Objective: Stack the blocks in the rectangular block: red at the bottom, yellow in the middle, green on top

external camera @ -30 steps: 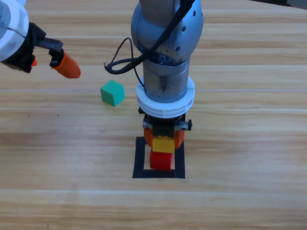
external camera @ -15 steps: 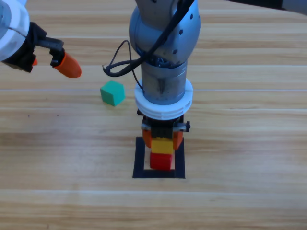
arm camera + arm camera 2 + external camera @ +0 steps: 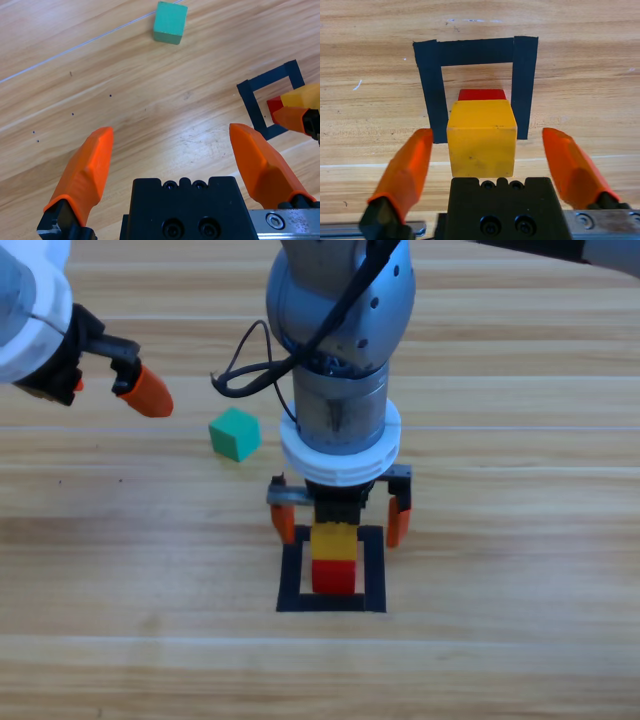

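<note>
Your left hand (image 3: 110, 385) waits wide open and empty at the far left, above the tabletop (image 3: 520, 540). The green block (image 3: 235, 433) sits alone nearby. Your right hand (image 3: 341, 518) is wide open around the yellow block (image 3: 334, 541), which rests on the red block (image 3: 334, 577) inside the black tape square (image 3: 291, 575). Lift that hand straight up so you don't bump the stack.

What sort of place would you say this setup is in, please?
Probably a robotics lab bench: a bare wooden table with a black tape outline, small coloured cubes such as the green cube, and two arms, the right gripper open around the stacked yellow cube.
</note>
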Tool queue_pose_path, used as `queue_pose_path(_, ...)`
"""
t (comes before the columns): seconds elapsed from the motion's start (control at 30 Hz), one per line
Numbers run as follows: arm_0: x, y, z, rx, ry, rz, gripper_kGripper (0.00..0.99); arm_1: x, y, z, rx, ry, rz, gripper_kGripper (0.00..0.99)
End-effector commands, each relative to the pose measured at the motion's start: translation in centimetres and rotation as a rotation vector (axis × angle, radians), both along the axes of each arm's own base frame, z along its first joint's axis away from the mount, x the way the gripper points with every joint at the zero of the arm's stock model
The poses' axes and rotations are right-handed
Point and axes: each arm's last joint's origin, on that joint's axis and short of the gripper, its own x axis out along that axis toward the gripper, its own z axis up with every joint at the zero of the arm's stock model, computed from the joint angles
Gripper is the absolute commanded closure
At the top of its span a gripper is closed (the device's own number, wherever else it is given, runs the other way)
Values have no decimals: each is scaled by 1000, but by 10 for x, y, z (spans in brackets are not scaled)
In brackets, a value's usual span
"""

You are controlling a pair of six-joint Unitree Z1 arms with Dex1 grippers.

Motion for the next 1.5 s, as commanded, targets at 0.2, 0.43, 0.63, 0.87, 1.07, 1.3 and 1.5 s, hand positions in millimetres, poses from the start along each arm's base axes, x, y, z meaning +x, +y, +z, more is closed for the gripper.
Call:
queue_pose_path(0.2, 26, -8, -12, 4, 21, -2, 0, -39, -43, 136, 128, -221, 172, 0)
queue_pose_path(0.43, 80, -35, -24, 37, 68, -15, 1, -50, -97, 205, 187, -353, 424, 1)
queue_pose_path(0.63, 118, -55, -53, 71, 142, -14, 0, -55, -204, 174, 612, -498, 585, 14)
queue_pose_path(0.87, 147, -69, -88, 127, 208, -5, 0, -104, -251, 159, 633, -629, 833, 19)
queue_pose_path(1.07, 161, -76, -109, 165, 224, 8, 0, -151, -294, 152, 598, -784, 1022, 16)
queue_pose_path(1.3, 171, -79, -129, 201, 240, 13, 1, -174, -311, 137, 606, -809, 1193, 16)
queue_pose_path(1.5, 176, -82, -143, 217, 255, 12, 0, -165, -300, 129, 615, -742, 1229, 16)
